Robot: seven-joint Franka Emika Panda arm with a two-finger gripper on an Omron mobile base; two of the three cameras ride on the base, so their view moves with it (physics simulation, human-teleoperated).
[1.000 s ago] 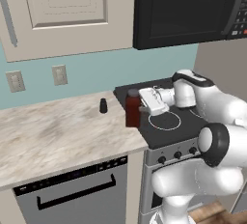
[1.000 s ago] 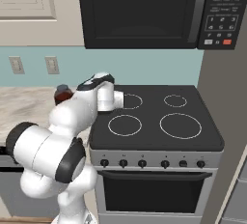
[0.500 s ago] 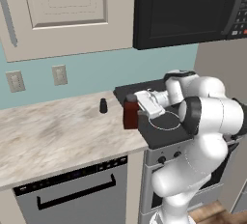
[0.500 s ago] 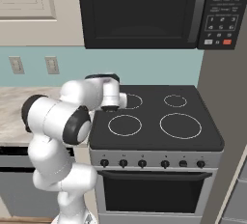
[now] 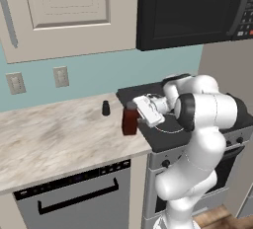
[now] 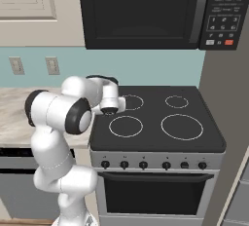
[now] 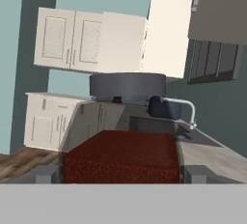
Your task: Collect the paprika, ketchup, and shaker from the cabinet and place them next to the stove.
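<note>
In the left base view, the paprika (image 5: 130, 121) is held upright above the marble surface (image 5: 54, 141), just beside the left edge of the stove (image 5: 170, 134). The white hand of the arm lies sideways at the jar, and its fingers (image 5: 132, 106) reach around the upper part of the jar from the stove side. The shaker (image 5: 105, 108) stands alone on the surface, farther back and to the left, near the blue wall and apart from the paprika. Above the surface hangs the cabinet (image 5: 69, 16) with its panelled door closed, and a black microwave (image 5: 192, 8) hangs over the stove. A dishwasher (image 5: 74, 198) sits under the surface. In the right base view, the arm bends over the left edge of the stove (image 6: 155, 122), and its own white links hide the hand and the jar. The marble surface (image 6: 14, 118) continues to the left and the microwave (image 6: 141, 10) is above. In the hand view, the paprika (image 7: 120, 158) is very close, with its wide grey cap (image 7: 128, 86) on top, and it sits between the two fingers (image 7: 46, 175), which are spread wide, one on each side of the jar. A faucet (image 7: 185, 109) shows behind the jar.
</note>
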